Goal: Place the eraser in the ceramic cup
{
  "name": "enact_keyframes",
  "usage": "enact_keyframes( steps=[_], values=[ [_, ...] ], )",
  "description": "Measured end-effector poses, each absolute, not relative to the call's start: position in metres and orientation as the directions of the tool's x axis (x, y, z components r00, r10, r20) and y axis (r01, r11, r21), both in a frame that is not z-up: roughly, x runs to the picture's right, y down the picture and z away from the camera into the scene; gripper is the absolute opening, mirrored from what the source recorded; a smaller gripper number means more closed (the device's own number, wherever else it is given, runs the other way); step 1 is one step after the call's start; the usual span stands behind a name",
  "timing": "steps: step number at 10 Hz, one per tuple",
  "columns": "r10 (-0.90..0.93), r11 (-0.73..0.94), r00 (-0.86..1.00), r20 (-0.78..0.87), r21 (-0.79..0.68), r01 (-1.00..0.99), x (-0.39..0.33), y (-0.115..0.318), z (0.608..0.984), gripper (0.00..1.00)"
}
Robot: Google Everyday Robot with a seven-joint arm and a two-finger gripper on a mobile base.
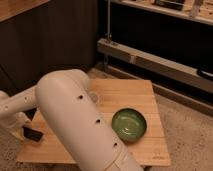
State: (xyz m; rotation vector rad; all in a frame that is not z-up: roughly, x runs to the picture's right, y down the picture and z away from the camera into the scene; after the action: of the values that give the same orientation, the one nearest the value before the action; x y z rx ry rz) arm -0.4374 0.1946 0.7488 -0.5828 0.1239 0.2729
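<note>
A small dark block, likely the eraser (34, 134), is at the left edge of the wooden table (125, 95). My gripper (25, 126) is right at it, at the end of the white arm (75, 120) that fills the foreground. The block is held in the gripper. A small pale round shape, probably the ceramic cup (94, 97), peeks out just behind the arm near the table's middle and is mostly hidden.
A wide green glazed bowl (129, 124) sits on the right half of the table. A metal rail and dark shelving (150, 57) run behind the table. Speckled floor (190, 135) lies to the right.
</note>
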Motion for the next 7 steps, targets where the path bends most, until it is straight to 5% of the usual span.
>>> enact_keyframes(
  steps=[7],
  values=[
    [0.252, 0.848, 0.964, -0.088, -0.460, -0.264, -0.463, 0.102, 0.669, 0.00]
  ],
)
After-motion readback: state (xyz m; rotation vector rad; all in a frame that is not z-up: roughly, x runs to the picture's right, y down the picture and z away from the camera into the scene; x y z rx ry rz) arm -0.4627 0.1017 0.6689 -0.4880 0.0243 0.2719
